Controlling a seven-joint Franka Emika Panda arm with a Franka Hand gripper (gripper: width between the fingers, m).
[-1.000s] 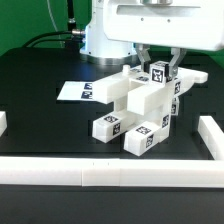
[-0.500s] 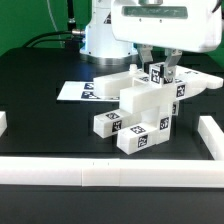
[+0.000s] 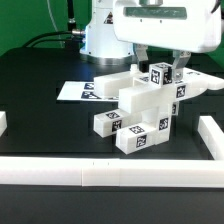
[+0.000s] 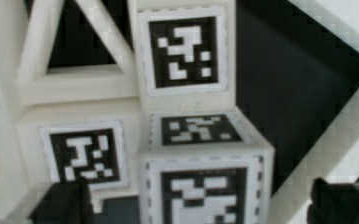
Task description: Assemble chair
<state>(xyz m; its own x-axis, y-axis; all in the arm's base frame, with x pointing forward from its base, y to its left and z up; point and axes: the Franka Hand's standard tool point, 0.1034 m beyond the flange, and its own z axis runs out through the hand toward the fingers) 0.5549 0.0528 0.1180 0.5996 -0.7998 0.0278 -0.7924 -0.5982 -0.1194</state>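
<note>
Chair (image 3: 140, 110) at frame centre looks mostly built, seat and several posts joined; gripper (image 3: 161, 72) open around the upper-right tagged post (image 3: 160, 72), having just released it.

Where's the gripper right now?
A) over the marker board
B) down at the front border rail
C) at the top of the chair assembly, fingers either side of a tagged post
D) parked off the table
C: in the exterior view the gripper sits atop the chair, its fingers flanking a tagged post; the marker board lies apart.
</note>
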